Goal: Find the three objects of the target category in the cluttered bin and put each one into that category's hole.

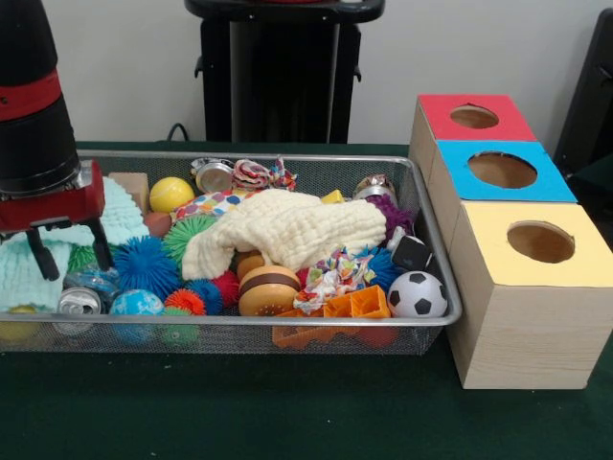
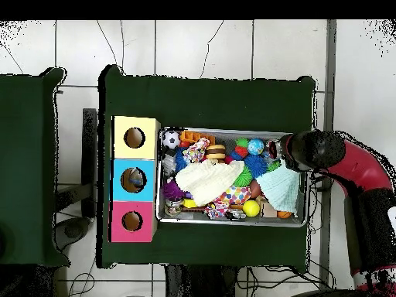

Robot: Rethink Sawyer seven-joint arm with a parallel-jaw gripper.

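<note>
Not much looks done yet: the bin (image 1: 436,287) is packed with clutter beside the three boxes (image 1: 536,307). The gripper (image 1: 67,254) is held open and empty over the bin's end.

Low front view, high overhead; both show bin (image 1: 436,287).

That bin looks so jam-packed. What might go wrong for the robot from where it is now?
The gripper, fingers spread, hangs over the mint knitted cloth at one end of the bin, so it may snag fabric rather than a toy. The cream cloth covers the middle and probably hides objects. Round things like the soccer ball could slip or roll when grasped, and the holes in the boxes sit at the opposite end.
</note>
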